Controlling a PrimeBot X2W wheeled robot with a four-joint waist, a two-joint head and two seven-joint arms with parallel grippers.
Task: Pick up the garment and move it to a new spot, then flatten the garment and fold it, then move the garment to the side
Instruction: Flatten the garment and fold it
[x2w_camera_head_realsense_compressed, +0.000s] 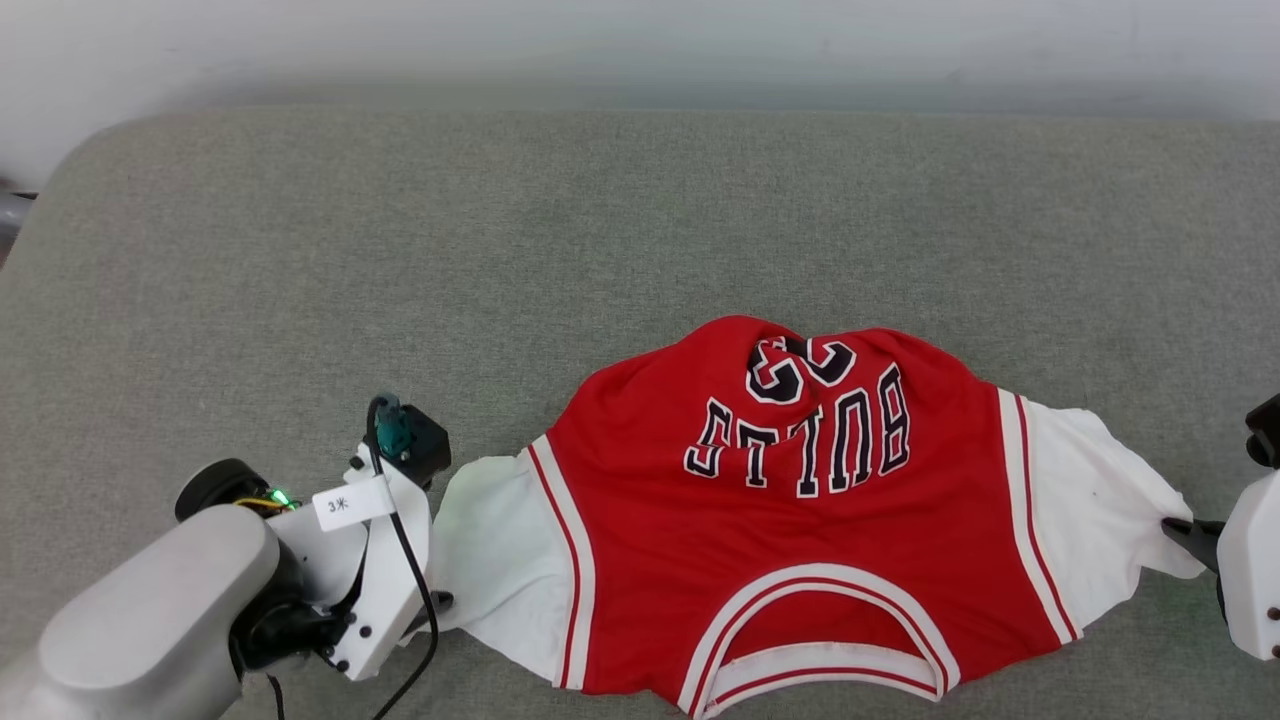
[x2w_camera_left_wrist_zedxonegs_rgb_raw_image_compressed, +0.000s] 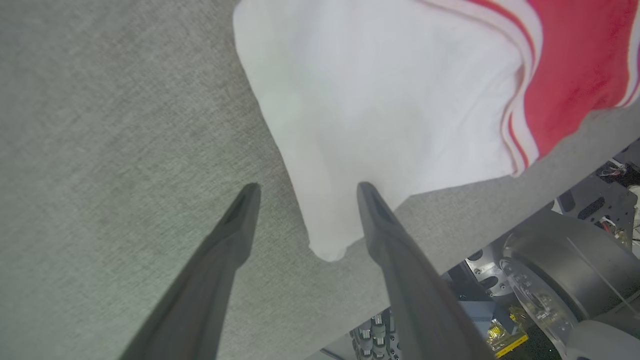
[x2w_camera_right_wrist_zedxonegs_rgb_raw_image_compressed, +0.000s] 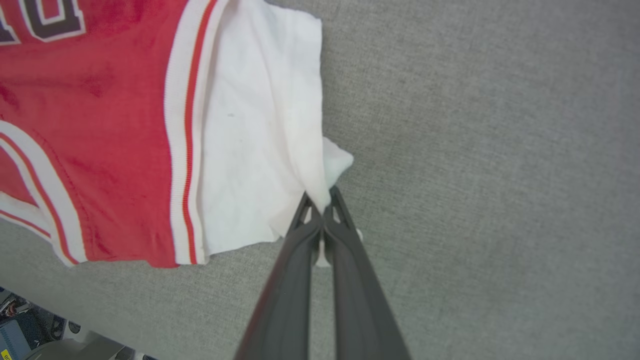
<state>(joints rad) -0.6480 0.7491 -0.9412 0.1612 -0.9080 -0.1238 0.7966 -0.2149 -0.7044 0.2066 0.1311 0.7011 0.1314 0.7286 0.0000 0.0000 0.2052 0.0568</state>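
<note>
Two grippers, two different states here. The right gripper (x2w_camera_right_wrist_zedxonegs_rgb_raw_image_compressed: 320, 197) is pinched tight on the outer edge of the white right sleeve (x2w_camera_right_wrist_zedxonegs_rgb_raw_image_compressed: 250, 150), with a little tuft of cloth poking out past the fingertips. The left gripper (x2w_camera_left_wrist_zedxonegs_rgb_raw_image_compressed: 308, 187) is wide open and has nothing in it. Its fingers straddle the hanging corner of the left sleeve (x2w_camera_left_wrist_zedxonegs_rgb_raw_image_compressed: 380, 100), one over the white cloth and one over the bare grey surface (x2w_camera_head_realsense_compressed: 400, 250). Can't tell if either finger is actually touching anything.

The garment (x2w_camera_head_realsense_compressed: 800, 540) lies on that grey surface, right of its middle and close to its near edge, with the collar (x2w_camera_head_realsense_compressed: 815, 600) almost at that edge. The BULLS lettering (x2w_camera_head_realsense_compressed: 800, 440) faces up. The lower body, toward the middle of the surface, is humped up, so the number is crumpled.

My read is that this is the grab-both-sleeves bit, either for the move or for flattening, and it's only half done. Next, the left side needs to come down a touch and close on that sleeve corner, getting a proper bite of cloth. After that, an even pull from both arms should take out the hump.
</note>
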